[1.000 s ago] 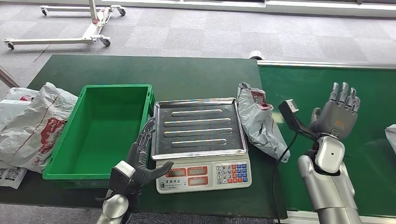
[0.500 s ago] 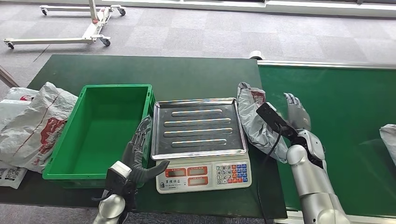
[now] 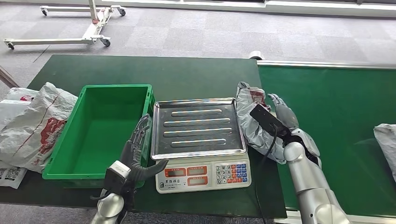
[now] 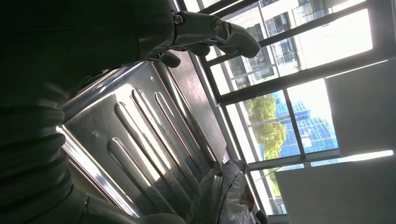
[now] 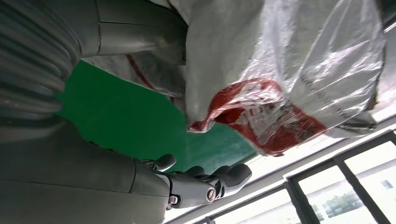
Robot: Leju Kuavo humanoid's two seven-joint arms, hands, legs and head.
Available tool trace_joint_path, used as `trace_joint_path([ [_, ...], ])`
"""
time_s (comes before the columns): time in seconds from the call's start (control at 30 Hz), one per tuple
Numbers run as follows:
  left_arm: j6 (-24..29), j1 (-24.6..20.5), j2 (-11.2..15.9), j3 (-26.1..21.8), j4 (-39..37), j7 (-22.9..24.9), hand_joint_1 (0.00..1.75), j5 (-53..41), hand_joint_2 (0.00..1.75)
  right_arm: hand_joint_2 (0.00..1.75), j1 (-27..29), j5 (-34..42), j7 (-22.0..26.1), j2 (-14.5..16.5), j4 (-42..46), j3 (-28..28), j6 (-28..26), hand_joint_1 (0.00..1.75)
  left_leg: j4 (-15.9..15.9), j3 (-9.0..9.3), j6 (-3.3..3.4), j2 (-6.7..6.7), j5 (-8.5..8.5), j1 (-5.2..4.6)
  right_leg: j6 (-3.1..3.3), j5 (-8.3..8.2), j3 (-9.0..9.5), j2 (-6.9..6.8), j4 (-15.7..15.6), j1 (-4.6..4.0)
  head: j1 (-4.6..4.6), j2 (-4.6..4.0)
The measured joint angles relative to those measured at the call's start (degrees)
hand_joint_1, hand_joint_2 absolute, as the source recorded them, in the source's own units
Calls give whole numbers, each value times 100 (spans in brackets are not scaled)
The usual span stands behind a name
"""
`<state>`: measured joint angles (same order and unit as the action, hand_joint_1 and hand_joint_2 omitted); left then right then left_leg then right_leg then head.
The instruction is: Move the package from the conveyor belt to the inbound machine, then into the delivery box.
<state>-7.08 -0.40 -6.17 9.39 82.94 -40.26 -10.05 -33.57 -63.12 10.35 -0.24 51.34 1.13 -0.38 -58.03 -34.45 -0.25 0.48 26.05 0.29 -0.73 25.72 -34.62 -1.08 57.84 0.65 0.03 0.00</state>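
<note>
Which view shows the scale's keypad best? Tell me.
The head view: the scale's keypad faces the camera, unobstructed. The left wrist view shows the steel weighing tray, not the keys; the right wrist view shows the grey package.

3 cameras: 1 on my head, 1 behind each wrist.

My head view looks forward and down from high up over the scale tray (image 3: 198,127) and grey package (image 3: 256,122). My left wrist view sits close beside that tray (image 4: 140,135), tilted toward windows. My right wrist view sits right against the package (image 5: 280,70). Each wrist view shares the package with the head view.
</note>
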Motion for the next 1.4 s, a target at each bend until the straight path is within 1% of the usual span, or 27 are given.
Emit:
trace_joint_path([
  [0.23,-128,8,-14,-112,122,0,0,-149,175,175,-201,238,165,11,-299,-147,112,0,0,-1,0,-1,-1,0,0,0,0,-3,0,0,2,0],
  [0.3,-137,17,-16,-142,151,0,0,-174,175,175,-232,359,372,8,-364,-208,277,0,0,0,0,-1,0,0,0,0,0,0,0,0,2,0],
  [0.43,-162,26,-17,-181,193,0,0,-192,175,175,-297,532,998,-22,-549,-480,807,0,0,1,-1,0,0,0,0,0,-1,1,0,0,1,0],
  [0.53,-168,26,-17,-209,195,0,0,-191,175,175,-352,535,1208,-70,-713,-695,989,0,0,2,-1,0,0,1,0,0,-1,1,0,-1,0,0],
  [0.7,-179,20,-17,-224,195,0,0,-190,175,175,-431,372,1314,-150,-917,-946,1118,0,0,4,-1,3,0,1,0,0,0,4,0,0,1,0],
  [0.83,-166,13,-17,-227,193,0,0,-185,175,175,-607,242,1460,-209,-1172,-1241,1224,0,0,12,-1,13,1,1,0,0,3,13,0,0,1,0],
  [0.97,-125,14,-15,-228,193,0,0,-184,175,175,-771,218,1507,-246,-1390,-1500,1228,0,0,23,-2,22,2,1,1,0,10,22,0,-1,1,0],
  [1.17,-123,16,-15,-228,193,0,0,-182,175,175,-874,209,1507,-260,-1533,-1662,1227,0,0,33,-2,24,2,1,1,-1,18,22,0,-3,1,0],
  [1.4,-123,16,-15,-228,193,0,0,-182,175,175,-915,209,1496,-273,-1604,-1721,1227,0,0,38,-2,24,2,1,2,-1,24,23,0,-2,2,0],
])
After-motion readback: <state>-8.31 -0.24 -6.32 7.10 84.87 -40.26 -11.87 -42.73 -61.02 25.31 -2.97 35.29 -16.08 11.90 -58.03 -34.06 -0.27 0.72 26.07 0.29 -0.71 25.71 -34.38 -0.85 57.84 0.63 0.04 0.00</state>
